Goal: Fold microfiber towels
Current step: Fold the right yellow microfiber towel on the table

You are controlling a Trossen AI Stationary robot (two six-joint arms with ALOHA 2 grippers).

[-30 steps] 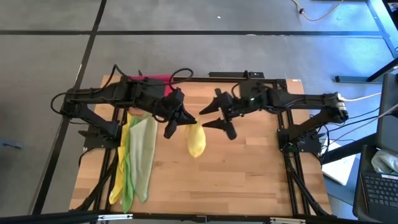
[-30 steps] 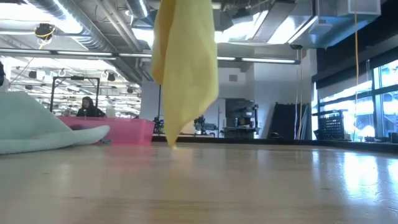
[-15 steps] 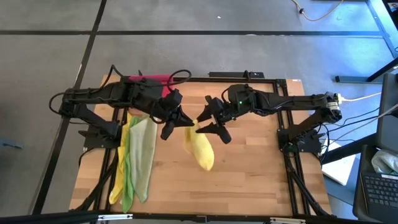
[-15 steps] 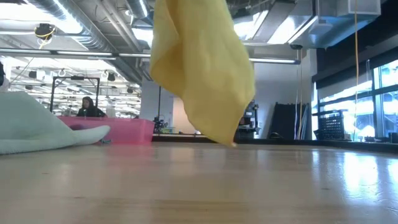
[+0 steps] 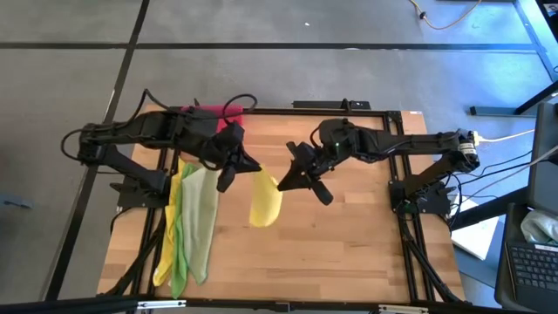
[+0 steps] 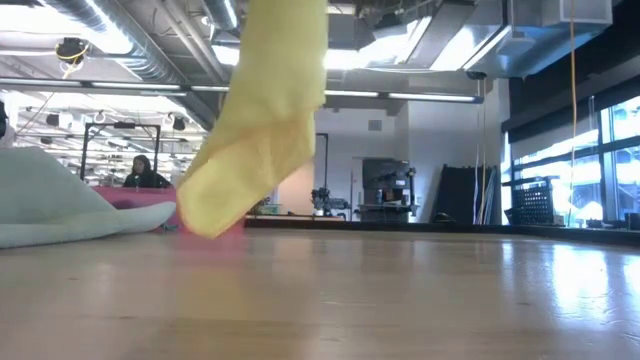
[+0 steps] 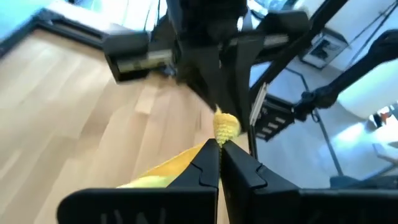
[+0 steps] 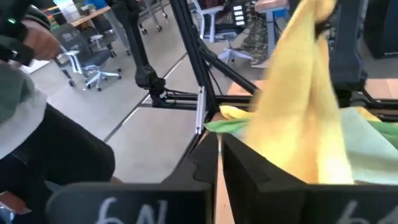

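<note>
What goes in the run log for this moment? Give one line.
phase: holding yellow towel above table | left gripper: shut on yellow towel | right gripper: shut beside yellow towel | other towels: piled at table's left

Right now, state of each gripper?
Left gripper: closed, pinching a corner of the yellow towel, which hangs above the table.
Right gripper: closed beside the same towel; grip cannot be told.

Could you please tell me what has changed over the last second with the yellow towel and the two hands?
The right hand moved in and closed beside the hanging yellow towel, which the shut left hand was already holding; it swung sideways, now gripped by the left hand above the table. The pile of towels and pink tray stayed put.
</note>
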